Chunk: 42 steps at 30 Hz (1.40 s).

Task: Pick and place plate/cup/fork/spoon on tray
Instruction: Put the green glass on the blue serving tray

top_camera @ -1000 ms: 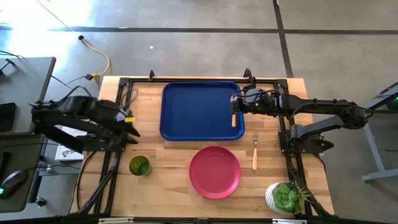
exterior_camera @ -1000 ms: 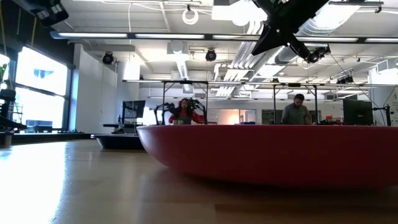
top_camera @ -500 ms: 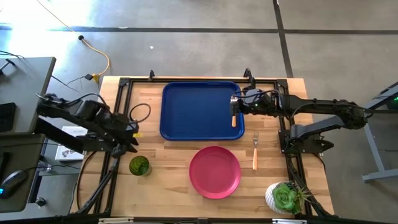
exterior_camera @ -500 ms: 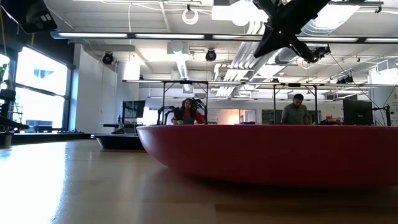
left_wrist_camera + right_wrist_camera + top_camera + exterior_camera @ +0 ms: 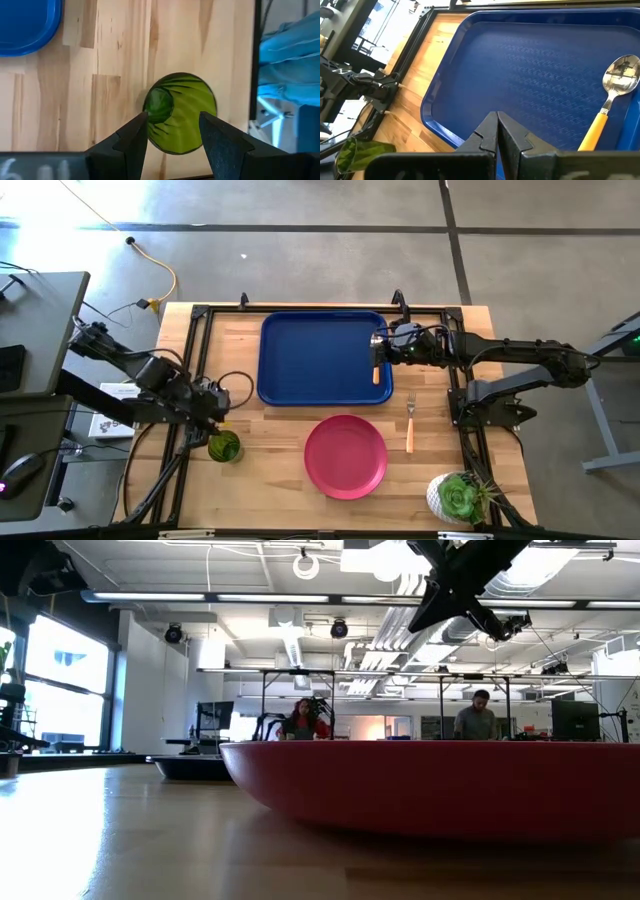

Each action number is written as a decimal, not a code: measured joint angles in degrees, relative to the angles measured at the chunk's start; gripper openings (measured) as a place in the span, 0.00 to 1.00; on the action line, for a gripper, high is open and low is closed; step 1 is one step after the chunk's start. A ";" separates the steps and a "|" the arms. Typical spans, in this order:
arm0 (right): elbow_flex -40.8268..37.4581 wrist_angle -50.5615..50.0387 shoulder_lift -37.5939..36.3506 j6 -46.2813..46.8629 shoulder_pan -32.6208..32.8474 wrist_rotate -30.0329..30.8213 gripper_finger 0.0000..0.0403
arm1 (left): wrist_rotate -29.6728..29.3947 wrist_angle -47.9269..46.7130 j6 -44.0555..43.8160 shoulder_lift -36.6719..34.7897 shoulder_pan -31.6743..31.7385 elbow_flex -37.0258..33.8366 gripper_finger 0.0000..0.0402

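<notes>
The dark green cup (image 5: 224, 446) stands upright on the table's near left. My left gripper (image 5: 214, 428) hovers just over it, open. In the left wrist view its fingers (image 5: 135, 137) stand above either side of the cup (image 5: 181, 113) without touching it. The blue tray (image 5: 320, 358) lies at the far middle, with the orange-handled spoon (image 5: 377, 362) lying in it by its right rim. My right gripper (image 5: 383, 346) is shut and empty over that rim, above the spoon (image 5: 612, 97). The pink-red plate (image 5: 346, 456) and the fork (image 5: 409, 423) lie flat on the table.
A green succulent in a white pot (image 5: 457, 497) stands at the near right corner. A black frame (image 5: 190, 330) runs along the table's edges. In the low view the plate (image 5: 430, 785) fills the foreground, and people show in the room behind it.
My left gripper has swung from beside the tray's left edge toward the table's near edge and come over the cup. The cup, tray, spoon, plate and fork have stayed where they were.
</notes>
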 joint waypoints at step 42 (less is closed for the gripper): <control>0.00 0.12 0.02 -4.06 0.00 -2.91 0.00 | -2.60 -2.71 -1.18 22.63 -1.25 -0.02 0.06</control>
